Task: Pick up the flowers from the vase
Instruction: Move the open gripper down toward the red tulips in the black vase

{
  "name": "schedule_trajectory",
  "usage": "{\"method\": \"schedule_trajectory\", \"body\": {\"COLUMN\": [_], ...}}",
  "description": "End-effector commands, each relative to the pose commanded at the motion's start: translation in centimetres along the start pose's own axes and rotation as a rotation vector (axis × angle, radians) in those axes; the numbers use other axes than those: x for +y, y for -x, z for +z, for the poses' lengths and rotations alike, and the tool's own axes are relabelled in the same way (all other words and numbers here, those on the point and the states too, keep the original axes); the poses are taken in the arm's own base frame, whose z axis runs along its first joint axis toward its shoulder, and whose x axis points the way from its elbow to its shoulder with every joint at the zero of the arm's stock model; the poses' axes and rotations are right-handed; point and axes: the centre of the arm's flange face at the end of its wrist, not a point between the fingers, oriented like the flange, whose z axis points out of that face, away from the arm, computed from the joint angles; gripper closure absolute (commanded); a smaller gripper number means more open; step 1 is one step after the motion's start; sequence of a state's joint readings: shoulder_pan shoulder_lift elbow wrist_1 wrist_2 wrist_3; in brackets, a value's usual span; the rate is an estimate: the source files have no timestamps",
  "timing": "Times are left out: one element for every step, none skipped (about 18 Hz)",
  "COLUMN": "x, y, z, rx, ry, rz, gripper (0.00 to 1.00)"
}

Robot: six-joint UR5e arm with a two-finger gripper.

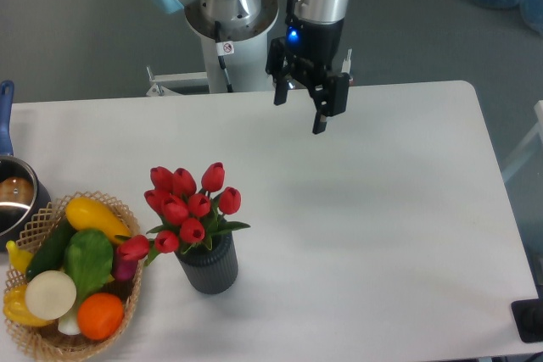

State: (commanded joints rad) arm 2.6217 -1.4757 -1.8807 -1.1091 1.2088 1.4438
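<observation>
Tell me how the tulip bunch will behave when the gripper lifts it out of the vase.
The flowers probably weigh little, so lifting should be easy. Their heads and leaves splay outward, so they may flop if gripped high. The vase is small and narrow, so it could tip or lift along. The gripper is open, well away.
</observation>
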Motion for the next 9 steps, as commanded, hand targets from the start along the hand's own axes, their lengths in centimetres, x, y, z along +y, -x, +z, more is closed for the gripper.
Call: {"method": "schedule_trajectory", "body": {"x": [-0.7,-1.3,-1.6,-1.6,-1.8,-2.0,-2.2,-2.4,-2.4], "y": [-0.2,-0.4,-0.3,-0.3,-0.2,0.0,0.1,0.1,0.2], "z": [0.7,1.3,1.7,2.1,2.6,3.0,3.5,4.0,4.4], "rx": [0.019,0.033,0.042,0.048,0.062,0.076,0.090,0.106,0.116], "ry": [-0.009,-0.023,-0.034,-0.044,-0.066,-0.094,-0.122,-0.143,-0.151], "rz": [-0.023,-0.048,-0.083,-0.112,-0.137,-0.145,-0.149,-0.150,-0.151], "gripper": [0.00,0.00,0.00,0.00,0.00,0.00,0.00,0.00,0.00]}}
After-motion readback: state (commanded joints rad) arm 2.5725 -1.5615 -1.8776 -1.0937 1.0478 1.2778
